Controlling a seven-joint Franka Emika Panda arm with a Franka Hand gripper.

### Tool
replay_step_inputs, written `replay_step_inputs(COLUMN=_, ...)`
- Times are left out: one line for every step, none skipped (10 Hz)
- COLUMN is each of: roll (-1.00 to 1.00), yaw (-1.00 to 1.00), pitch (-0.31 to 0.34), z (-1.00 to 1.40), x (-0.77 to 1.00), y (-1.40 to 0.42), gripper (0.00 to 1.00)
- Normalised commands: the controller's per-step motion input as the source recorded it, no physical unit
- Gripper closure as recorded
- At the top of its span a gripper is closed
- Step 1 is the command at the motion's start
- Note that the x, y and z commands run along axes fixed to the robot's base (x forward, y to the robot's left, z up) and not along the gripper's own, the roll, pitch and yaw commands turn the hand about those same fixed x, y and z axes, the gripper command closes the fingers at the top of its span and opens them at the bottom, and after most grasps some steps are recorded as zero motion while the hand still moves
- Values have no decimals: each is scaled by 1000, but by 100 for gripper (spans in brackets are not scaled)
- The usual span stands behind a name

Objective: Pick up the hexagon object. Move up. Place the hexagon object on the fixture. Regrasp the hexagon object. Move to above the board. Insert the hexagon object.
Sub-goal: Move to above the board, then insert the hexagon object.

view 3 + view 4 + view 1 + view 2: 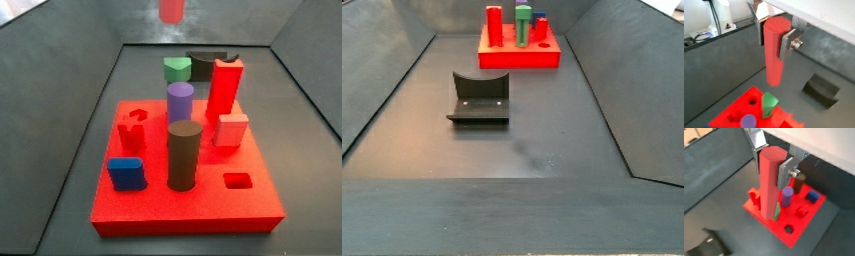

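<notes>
Overhead, the fingers (776,36) clamp the upright red hexagon object (774,50) above the board (784,210)

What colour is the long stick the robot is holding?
Red. The end effector grips the long red hexagon rod high above the board, clearest in a wrist view.

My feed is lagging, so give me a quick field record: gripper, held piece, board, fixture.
gripper: the gripper, raised above the board, shut on the piece
held piece: long red hexagon object, hanging upright between the silver fingers
board: red peg board, several pegs standing in it
fixture: dark L-shaped fixture, on the floor apart from the board, nothing on it
</notes>
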Motion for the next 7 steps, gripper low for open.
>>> replay_step_inputs(roll=-513, yaw=-16, pitch=55, z=24, x=-36, y=-41, gripper=100)
replay_step_inputs(roll=-255, yaw=-5, pitch=-6, z=9, x=-51, y=-13, gripper=100)
replay_step_inputs(roll=-329, yaw=-509, pitch=-100, z=-274, x=-580, y=0, gripper=100)
replay_step_inputs(roll=-296, yaw=-463, pitch=-109, z=-269, x=-686, y=9, gripper=100)
replay_step_inputs(roll=-323, yaw=-337, pitch=-114, z=-194, x=-789, y=46, gripper=100)
replay_step_inputs(roll=-364, yaw=-249, pitch=-184, z=-66, x=-749, y=17, gripper=100)
replay_step_inputs(roll=-333, yaw=-297, pitch=-137, z=-351, x=-766, y=137, gripper=100)
